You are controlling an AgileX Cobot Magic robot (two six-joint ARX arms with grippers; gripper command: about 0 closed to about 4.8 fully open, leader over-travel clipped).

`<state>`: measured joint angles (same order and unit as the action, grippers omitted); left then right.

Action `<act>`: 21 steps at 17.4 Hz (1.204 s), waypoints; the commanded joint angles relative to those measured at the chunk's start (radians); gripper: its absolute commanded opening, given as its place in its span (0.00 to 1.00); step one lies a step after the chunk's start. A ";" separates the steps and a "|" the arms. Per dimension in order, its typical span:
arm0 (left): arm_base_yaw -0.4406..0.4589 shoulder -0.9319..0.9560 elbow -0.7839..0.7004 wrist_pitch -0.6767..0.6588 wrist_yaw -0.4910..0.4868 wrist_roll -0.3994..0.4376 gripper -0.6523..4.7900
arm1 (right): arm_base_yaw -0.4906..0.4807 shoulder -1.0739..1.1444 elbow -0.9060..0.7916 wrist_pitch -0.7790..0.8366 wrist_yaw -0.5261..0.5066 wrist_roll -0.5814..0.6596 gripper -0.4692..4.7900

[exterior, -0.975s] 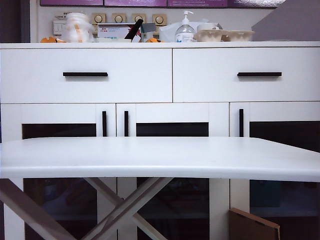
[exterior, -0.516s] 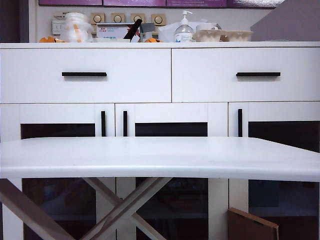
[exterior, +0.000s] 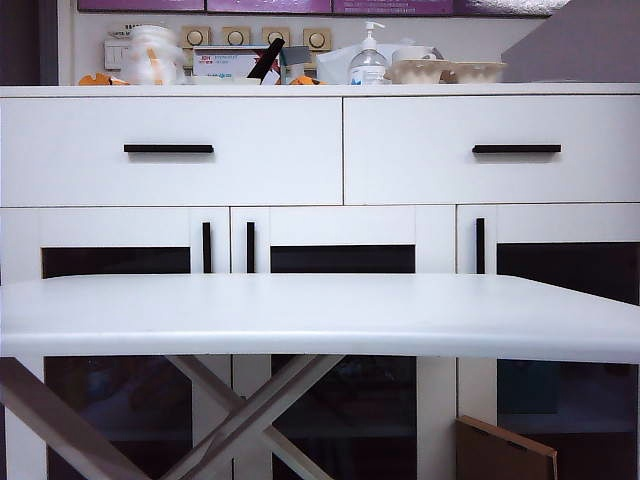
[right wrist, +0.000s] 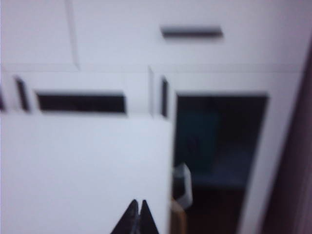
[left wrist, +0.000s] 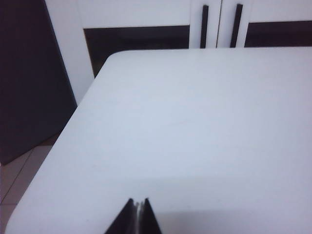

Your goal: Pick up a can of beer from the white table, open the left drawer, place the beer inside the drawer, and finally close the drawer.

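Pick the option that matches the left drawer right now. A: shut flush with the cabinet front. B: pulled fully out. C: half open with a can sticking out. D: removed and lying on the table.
A: the left drawer sits flush beside its twin, its black bar handle level, with no gap.

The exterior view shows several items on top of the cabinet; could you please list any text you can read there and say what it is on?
None can be quoted with confidence.
Flat box: a line of red print along its top edge, too small to read.
Pump bottle: pale label, print illegible.
Both wrist views: no text.
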<state>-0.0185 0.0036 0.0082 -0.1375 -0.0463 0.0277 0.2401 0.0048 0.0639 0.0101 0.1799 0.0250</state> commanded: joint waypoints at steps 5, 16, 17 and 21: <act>0.001 0.001 0.001 0.004 0.002 -0.002 0.16 | -0.022 -0.002 -0.057 -0.005 -0.007 0.002 0.09; 0.001 0.000 0.001 0.004 0.002 -0.002 0.16 | -0.042 -0.002 -0.057 -0.033 -0.108 0.001 0.09; 0.001 0.000 0.001 0.004 0.002 -0.002 0.16 | -0.042 -0.002 -0.057 -0.033 -0.108 0.001 0.09; 0.001 0.000 0.001 0.004 0.002 -0.002 0.16 | -0.042 -0.002 -0.057 -0.033 -0.108 0.001 0.09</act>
<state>-0.0185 0.0036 0.0082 -0.1390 -0.0456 0.0277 0.1986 0.0036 0.0078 -0.0360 0.0685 0.0254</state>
